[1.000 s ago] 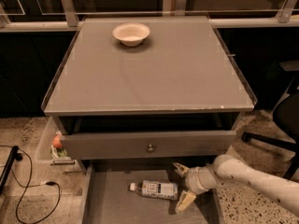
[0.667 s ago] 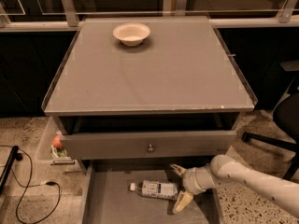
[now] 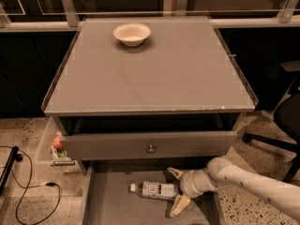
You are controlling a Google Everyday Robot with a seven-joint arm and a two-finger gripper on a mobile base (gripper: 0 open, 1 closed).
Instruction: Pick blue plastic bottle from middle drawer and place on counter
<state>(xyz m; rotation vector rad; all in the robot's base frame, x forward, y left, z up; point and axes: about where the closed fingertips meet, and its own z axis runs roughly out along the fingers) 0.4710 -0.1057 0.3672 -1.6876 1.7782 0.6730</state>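
The blue plastic bottle (image 3: 156,190) lies on its side on the floor of the open middle drawer (image 3: 112,203), white cap to the left. My gripper (image 3: 177,189) is at the bottle's right end, coming in from the right. Its two tan fingers (image 3: 180,204) are spread, one behind and one in front of the bottle's base. The fingers do not press on the bottle. The counter (image 3: 154,69) is the large grey top above the drawers.
A white bowl (image 3: 131,33) stands at the back of the counter. A grey drawer front with a round knob (image 3: 150,148) sticks out above the middle drawer. A side bin (image 3: 56,146) with small items hangs at the left. Black cables (image 3: 28,191) lie on the floor at the left. A chair base (image 3: 276,139) is at the right.
My gripper has moved a little left toward the bottle's base. The bottle has not moved.
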